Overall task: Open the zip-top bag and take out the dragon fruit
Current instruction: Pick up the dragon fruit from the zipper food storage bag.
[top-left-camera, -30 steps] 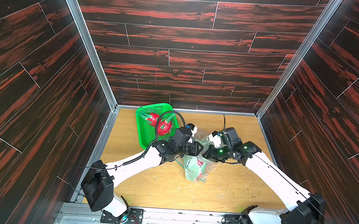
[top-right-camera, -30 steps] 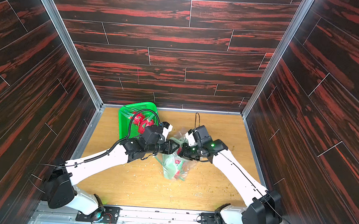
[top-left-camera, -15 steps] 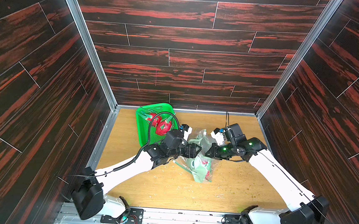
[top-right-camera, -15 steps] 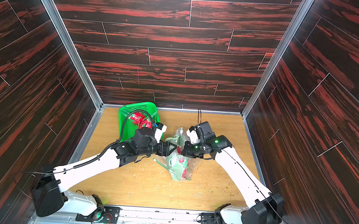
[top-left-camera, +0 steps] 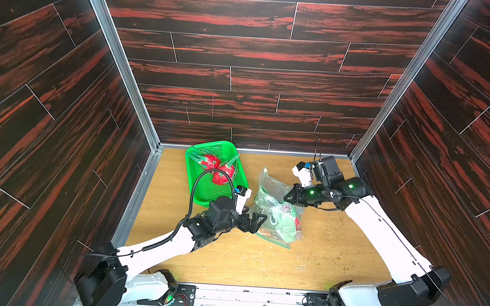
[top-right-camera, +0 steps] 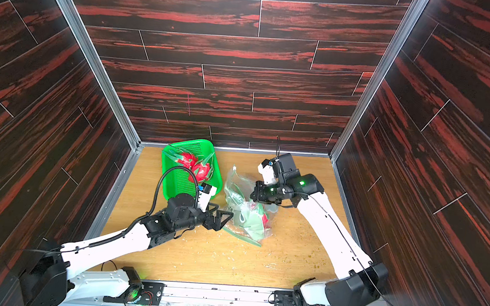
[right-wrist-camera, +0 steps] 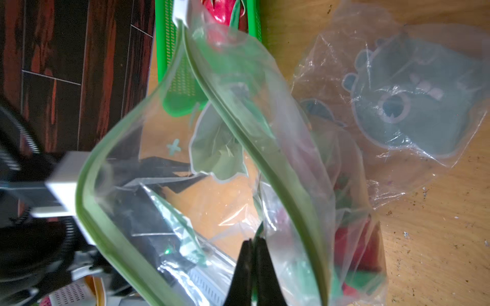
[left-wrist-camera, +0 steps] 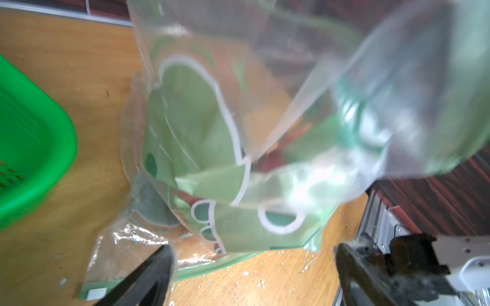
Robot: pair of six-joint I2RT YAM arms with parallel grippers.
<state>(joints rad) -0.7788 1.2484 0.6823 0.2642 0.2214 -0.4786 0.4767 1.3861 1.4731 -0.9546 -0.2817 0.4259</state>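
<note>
The right gripper (right-wrist-camera: 250, 242) was clamped shut on a fold of clear film of the zip-top bag (right-wrist-camera: 220, 137), just inside the green zip rim (right-wrist-camera: 87, 172). In both top views that pinch held 1 side of the bag (top-left-camera: 274, 218) above the table (top-left-camera: 230, 262), so the plastic stood in a slack peak beside the gripper (top-left-camera: 289, 197). The rim curved apart in the right wrist view, so the seal was already parted. The raised grip probably served 2 ends: holding the mouth agape and anchoring the light bag against a pull from the other arm.

The left gripper (left-wrist-camera: 254, 251) stood spread wide and held nothing. Its fingers (left-wrist-camera: 148, 275) flanked the lower border of the bag where it lay on the wood. From above, the tips were just beside the near side of the bag. Such a wide stance would suit a fist-sized fruit better than thin film, so this arm looked ready for the reach inside.

1 dragon fruit (right-wrist-camera: 352, 246) showed as a red mass low in the bag, resting on the table behind the green cartoon print. The print and creases hid enough that I could not tell whether more lay there. 2 others (top-left-camera: 207, 161) (top-left-camera: 223, 175) lay in the green basket (top-left-camera: 202, 192) toward the back of the table, near the left arm, probably the drop-off spot.
</note>
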